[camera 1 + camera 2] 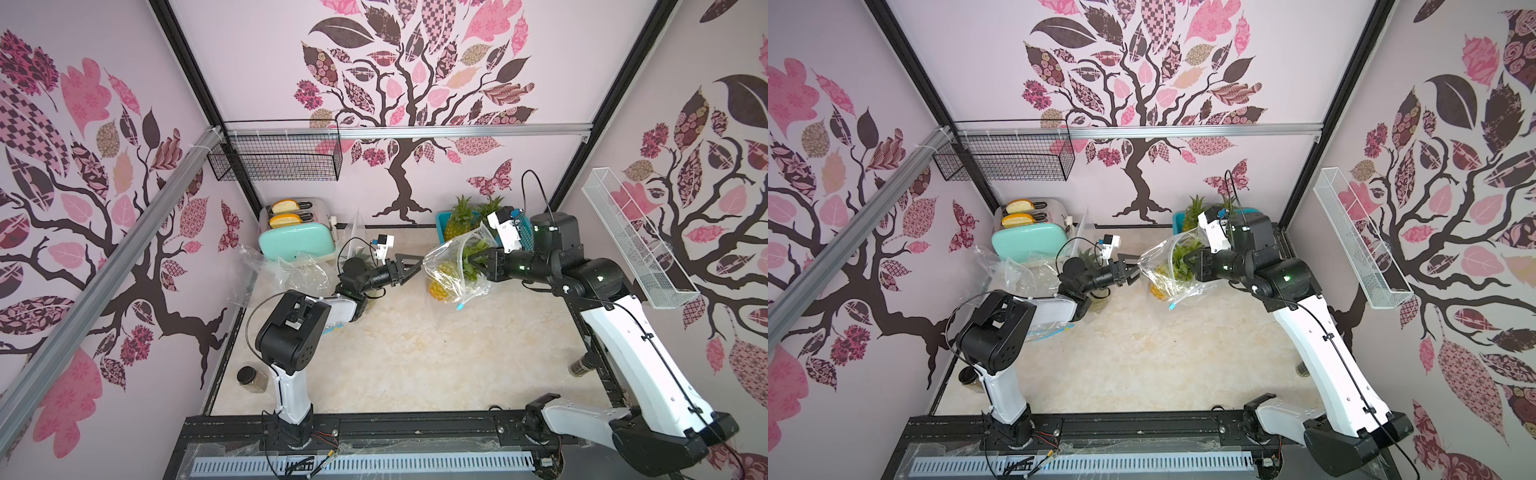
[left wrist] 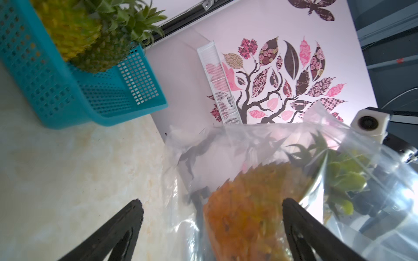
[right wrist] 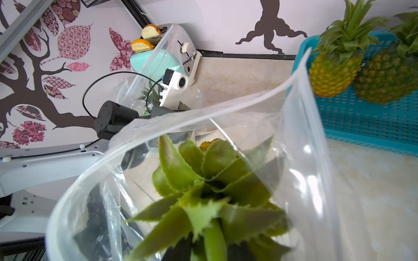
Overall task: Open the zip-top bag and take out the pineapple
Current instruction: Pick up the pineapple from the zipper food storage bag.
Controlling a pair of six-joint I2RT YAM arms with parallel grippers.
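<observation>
Right wrist view: the pineapple (image 3: 203,192) lies inside the zip-top bag (image 3: 305,158), crown toward its gaping mouth. The right tool (image 1: 474,261) reaches in, apparently clamped on the crown leaves. The left tool (image 2: 211,203) is spread wide beside the bag, over the tabletop (image 1: 415,353). Opening looks done; 1 step remains, pulling the fruit out.

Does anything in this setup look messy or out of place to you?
Yes: crumpled clear plastic bags lie heaped beside the toaster, and another bag with a pineapple in it sits under the left arm. They look like loose clutter.
</observation>
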